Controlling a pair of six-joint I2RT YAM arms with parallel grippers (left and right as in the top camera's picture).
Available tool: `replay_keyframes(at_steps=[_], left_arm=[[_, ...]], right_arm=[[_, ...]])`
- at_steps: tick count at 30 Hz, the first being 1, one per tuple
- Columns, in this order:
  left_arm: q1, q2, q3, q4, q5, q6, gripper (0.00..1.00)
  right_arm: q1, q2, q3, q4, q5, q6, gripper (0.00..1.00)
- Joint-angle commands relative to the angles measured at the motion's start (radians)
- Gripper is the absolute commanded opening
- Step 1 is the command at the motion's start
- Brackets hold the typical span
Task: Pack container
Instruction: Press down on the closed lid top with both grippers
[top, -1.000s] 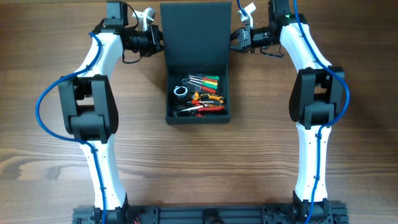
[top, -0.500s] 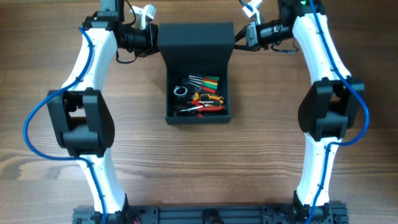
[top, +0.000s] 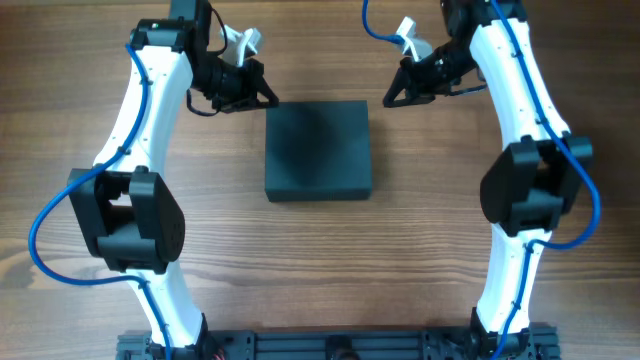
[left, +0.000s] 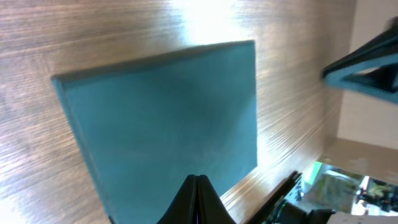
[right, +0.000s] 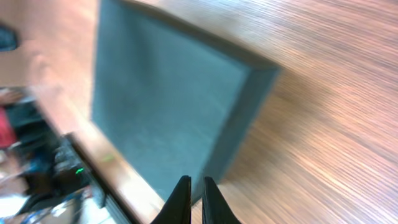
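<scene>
The dark teal-black container (top: 318, 150) lies in the middle of the table with its flap lid down flat, so its contents are hidden. My left gripper (top: 270, 97) is shut and empty, just off the box's far left corner. My right gripper (top: 388, 100) is shut and empty, just off the far right corner. The left wrist view shows the shut fingers (left: 198, 182) over the closed lid (left: 168, 118). The right wrist view shows the fingers (right: 194, 182) pressed nearly together at the box's edge (right: 161, 106).
The box rests on a bare wooden table (top: 500, 300). A black rail (top: 330, 346) with both arm bases runs along the near edge. The right gripper's dark fingers show at the upper right of the left wrist view (left: 364, 62).
The lid stood open with tools showing inside; now it is down flat over the box. Both grippers have moved from the lid's sides to just off its far corners.
</scene>
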Motion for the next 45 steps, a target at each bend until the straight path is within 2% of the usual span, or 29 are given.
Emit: replay_keyframes(at_steps=[1, 6, 10, 14, 18, 23, 31, 45], left_arm=[[0.000, -0.054, 0.000, -0.053, -0.224, 0.034, 0.04], [0.000, -0.092, 0.000, -0.062, -0.567, -0.036, 0.04], [0.002, -0.113, 0.000, -0.046, -0.700, -0.086, 0.04], [-0.006, -0.113, 0.000, -0.031, -0.685, -0.085, 0.04], [-0.032, -0.113, 0.000, -0.009, -0.657, -0.081, 0.04], [-0.097, -0.113, 0.000, 0.040, -0.658, -0.078, 0.04], [-0.155, -0.112, 0.000, 0.110, -0.658, -0.078, 0.04], [-0.194, -0.025, 0.000, 0.107, -0.646, -0.077, 0.04]], right_arm=[[0.002, -0.121, 0.014, 0.030, 0.276, 0.154, 0.06], [0.002, -0.251, 0.014, 0.087, 0.459, 0.260, 0.07], [0.006, -0.362, 0.014, 0.110, 0.480, 0.303, 0.08], [0.055, -0.436, 0.014, 0.104, 0.489, 0.339, 0.08], [0.179, -0.459, 0.014, 0.068, 0.631, 0.414, 0.07], [0.326, -0.459, -0.031, 0.060, 0.700, 0.464, 0.07], [0.369, -0.459, -0.189, 0.118, 0.649, 0.488, 0.05], [0.407, -0.459, -0.592, 0.434, 0.521, 0.504, 0.05]])
